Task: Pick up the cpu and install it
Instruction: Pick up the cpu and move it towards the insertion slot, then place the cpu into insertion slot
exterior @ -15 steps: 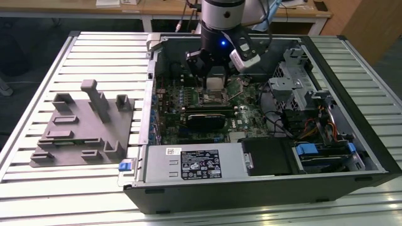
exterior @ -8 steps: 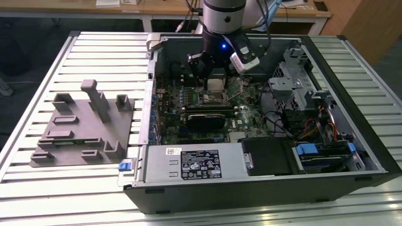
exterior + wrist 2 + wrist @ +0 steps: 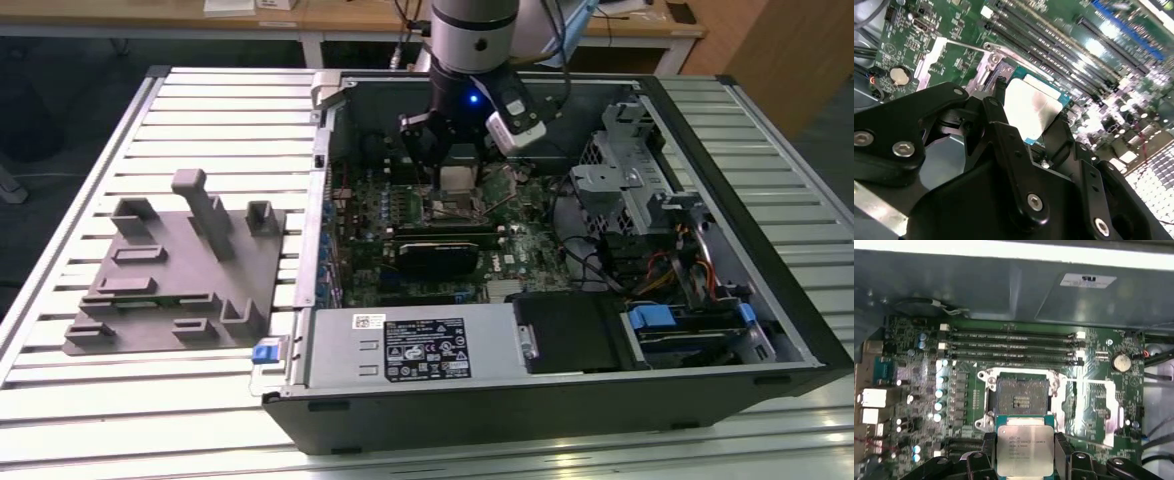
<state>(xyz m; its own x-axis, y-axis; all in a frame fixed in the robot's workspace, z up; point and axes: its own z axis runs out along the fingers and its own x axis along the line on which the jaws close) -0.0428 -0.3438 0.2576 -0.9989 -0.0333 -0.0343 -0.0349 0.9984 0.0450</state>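
The cpu is a small flat square chip with a silvery metal top and a green rim, and my gripper is shut on it, one black finger on each side. In the first wrist view it hangs just short of the open, empty socket on the green motherboard, apart from it. The socket's metal load plate is swung open to one side. In the second wrist view the cpu sits between the black fingertips above the board. In the exterior view my gripper is inside the open computer case, over the board's far part.
A silver power-supply box fills the case's near side, with a black card mid-board and drive cages toward the exterior view's right. Memory slots and a coin battery flank the socket. A grey fixture lies on the slatted table.
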